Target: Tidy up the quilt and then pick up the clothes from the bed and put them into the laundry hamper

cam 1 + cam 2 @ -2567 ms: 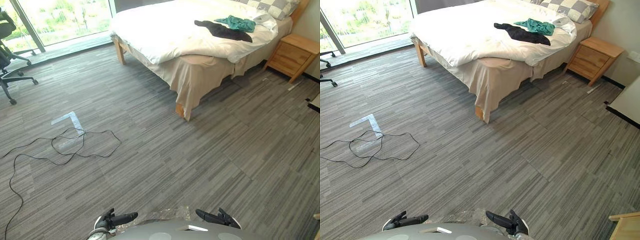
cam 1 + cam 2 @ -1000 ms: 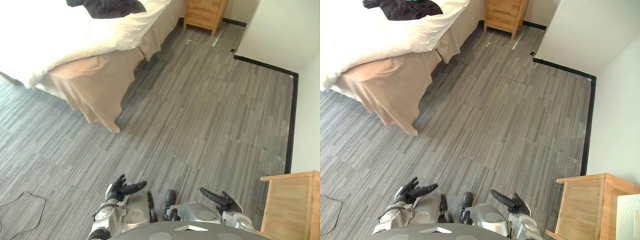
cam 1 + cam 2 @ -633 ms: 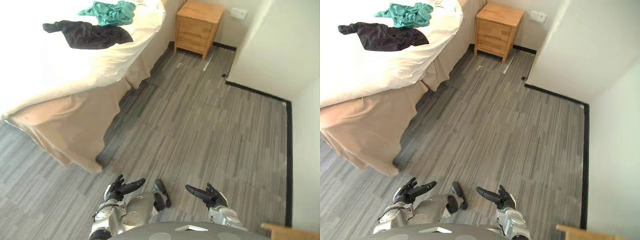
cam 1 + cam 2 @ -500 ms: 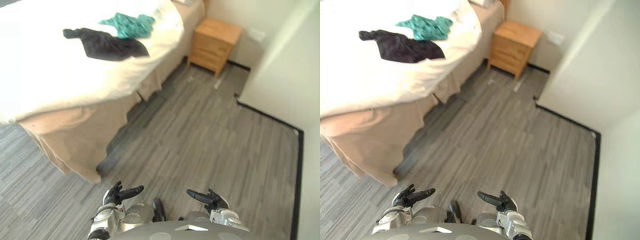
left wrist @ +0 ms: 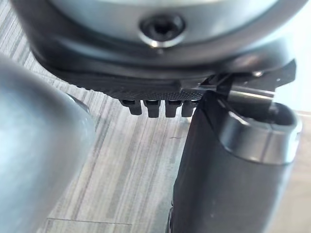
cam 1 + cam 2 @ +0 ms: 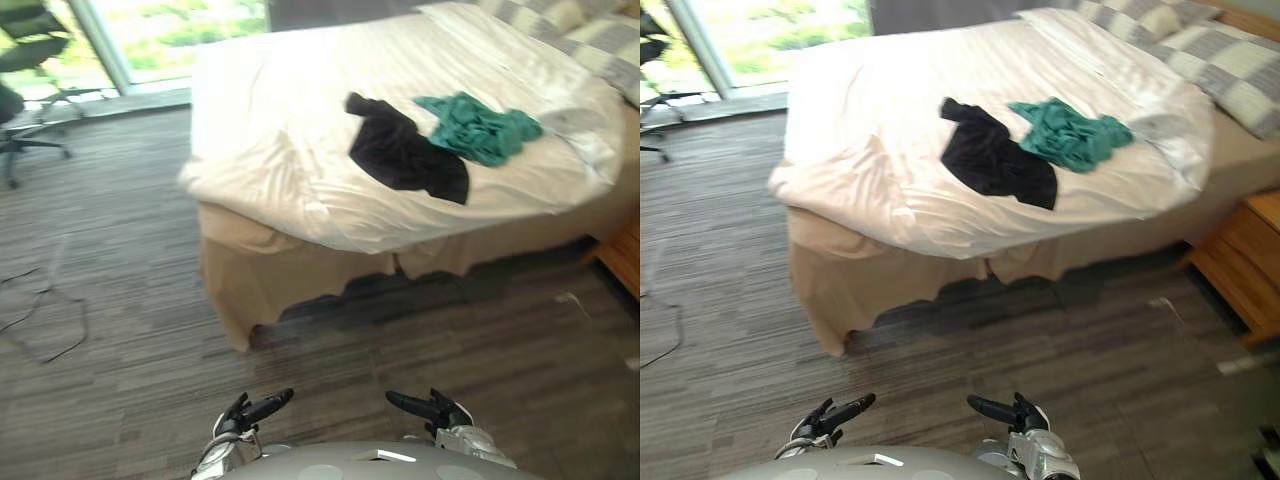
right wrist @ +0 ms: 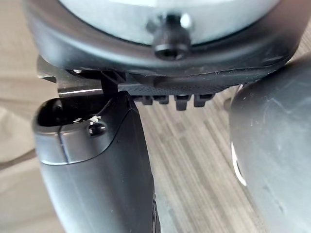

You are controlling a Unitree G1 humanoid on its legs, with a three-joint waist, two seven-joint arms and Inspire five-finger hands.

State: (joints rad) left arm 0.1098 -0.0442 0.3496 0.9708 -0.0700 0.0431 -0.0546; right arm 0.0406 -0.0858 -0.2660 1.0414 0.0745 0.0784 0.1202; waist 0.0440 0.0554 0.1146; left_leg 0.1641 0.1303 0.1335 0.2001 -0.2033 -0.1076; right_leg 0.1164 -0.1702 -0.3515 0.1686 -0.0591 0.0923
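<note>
The quilt (image 6: pixel 290 120) is white and soft. It covers the bed (image 6: pixel 300 275) and is bunched into folds at the foot-end corner on the robot's left, where it spills over the near side edge. It looks bulky but light and limp, so it would likely drag rather than slide. The loose hem along that near edge seems the place to grip it and pull it flat.

On top of the quilt, nearer the head end and close to the near side edge, lie the clothes. A black garment (image 6: pixel 405 152) is spread out, and a crumpled teal garment (image 6: pixel 480 128) touches its far side. Both look thin and floppy. A pinch on a raised fold should lift either one, though the quilt beneath may come up with it.

The left hand (image 6: pixel 247 411) and right hand (image 6: pixel 432 407) hang low in front of the robot, well short of the bed. Their fingers are stretched out and apart, and they hold nothing.

The right eye view shows a wooden nightstand (image 6: pixel 1250 258) beside the head end and chequered pillows (image 6: pixel 1225 62) more fully. The left eye view shows an office chair (image 6: pixel 25 65) by the window (image 6: pixel 170 22). Each wrist view gives a close look along the hand, with the striped floor (image 5: pixel 131 170) beyond the fingertips and no cloth between thumb and fingers.
</note>
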